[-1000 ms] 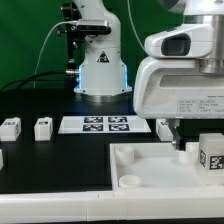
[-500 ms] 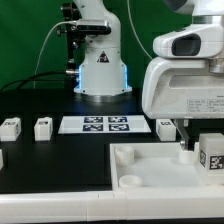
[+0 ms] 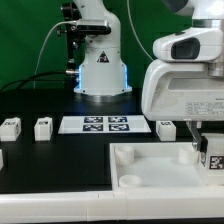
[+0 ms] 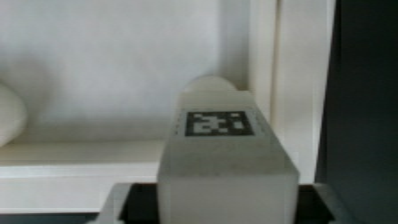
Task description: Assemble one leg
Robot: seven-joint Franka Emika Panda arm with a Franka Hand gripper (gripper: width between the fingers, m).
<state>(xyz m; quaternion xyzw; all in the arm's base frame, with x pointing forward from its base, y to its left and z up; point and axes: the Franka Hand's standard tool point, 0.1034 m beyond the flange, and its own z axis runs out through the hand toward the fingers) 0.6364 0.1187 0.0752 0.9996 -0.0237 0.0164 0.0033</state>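
I'm sliding further toward the exterior view's right, keeping the same height over the big white tray [image 3: 140,160] on the desk [image 3: 50,170]. My fingers [image 3: 207,146] are clamped on the leg; in the wrist view its tag [image 4: 219,122] is facing the camera. I'm judging the leg is already in a corner socket, so turning it is next.
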